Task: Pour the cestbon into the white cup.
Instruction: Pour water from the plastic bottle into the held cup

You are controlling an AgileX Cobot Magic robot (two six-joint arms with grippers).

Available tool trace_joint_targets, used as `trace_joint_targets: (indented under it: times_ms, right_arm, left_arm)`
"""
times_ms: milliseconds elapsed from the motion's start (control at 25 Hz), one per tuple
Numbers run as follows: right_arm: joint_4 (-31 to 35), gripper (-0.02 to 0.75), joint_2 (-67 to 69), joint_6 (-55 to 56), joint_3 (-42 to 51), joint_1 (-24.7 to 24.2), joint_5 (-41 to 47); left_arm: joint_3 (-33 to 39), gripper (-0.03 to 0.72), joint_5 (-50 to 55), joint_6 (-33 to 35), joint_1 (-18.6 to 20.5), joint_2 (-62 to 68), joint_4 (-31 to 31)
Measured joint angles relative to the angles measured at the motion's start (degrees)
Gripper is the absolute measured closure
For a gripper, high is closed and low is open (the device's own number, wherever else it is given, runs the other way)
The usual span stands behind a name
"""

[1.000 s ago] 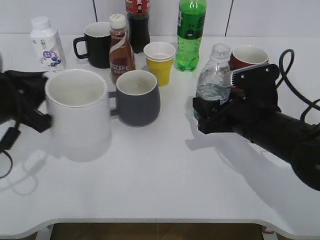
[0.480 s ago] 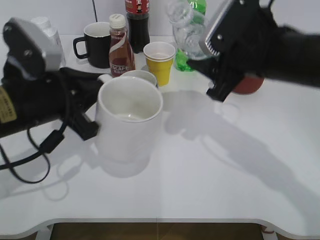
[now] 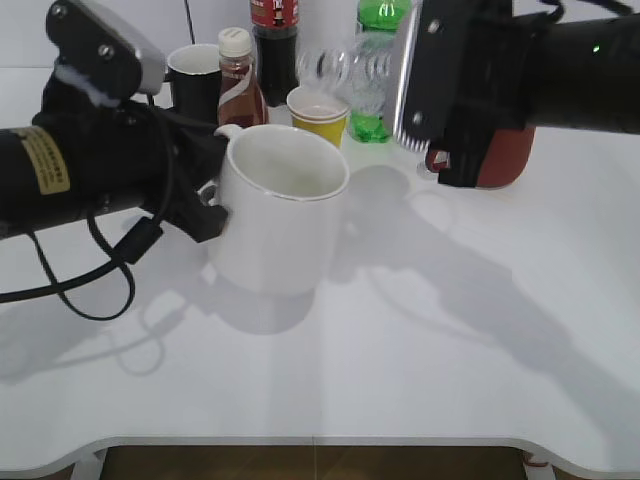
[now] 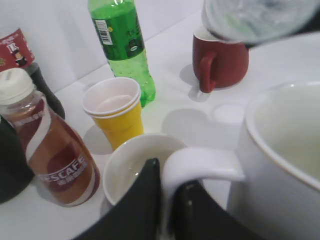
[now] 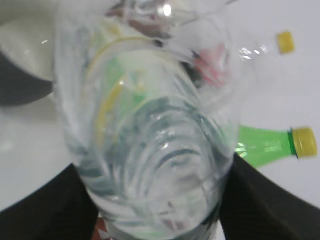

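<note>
The white cup point(image 3: 280, 215) is large and plain, and my left gripper point(image 3: 212, 205) is shut on its handle, holding it at the table's middle left, well above the surface. In the left wrist view the black fingers point(image 4: 142, 200) pinch the handle point(image 4: 200, 165) of the cup point(image 4: 285, 150). My right gripper point(image 3: 425, 85) is shut on the cestbon point(image 3: 350, 68), a clear ribbed bottle tipped almost level, its open mouth pointing left, above and behind the cup's rim. The bottle fills the right wrist view point(image 5: 155, 115). No water stream shows.
Along the back stand a black mug point(image 3: 190, 65), a Nescafe bottle point(image 3: 238, 85), a dark cola bottle point(image 3: 275, 40), a yellow paper cup point(image 3: 318, 110), a green soda bottle point(image 3: 372, 100) and a red mug point(image 3: 500, 160). A grey mug point(image 4: 135, 165) sits just behind the white cup's handle.
My left gripper has carried the white cup to the right, toward the middle. My right gripper has lifted the cestbon up and to the left and tipped it from upright to nearly level.
</note>
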Motion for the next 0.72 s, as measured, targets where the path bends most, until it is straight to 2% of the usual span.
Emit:
trace_joint_targets:
  times_ms: [280,720]
  right_arm:
    - [-0.1,0.269,0.0,-9.0,0.0,1.2,2.7]
    - [-0.4,0.269,0.0,-21.9,0.0,1.2,4.0]
  left_arm:
    - [-2.6,0.65,8.4,0.0,-2.9,0.0,-2.1]
    - [-2.8,0.65,9.6,0.0,-3.1,0.0,-2.5]
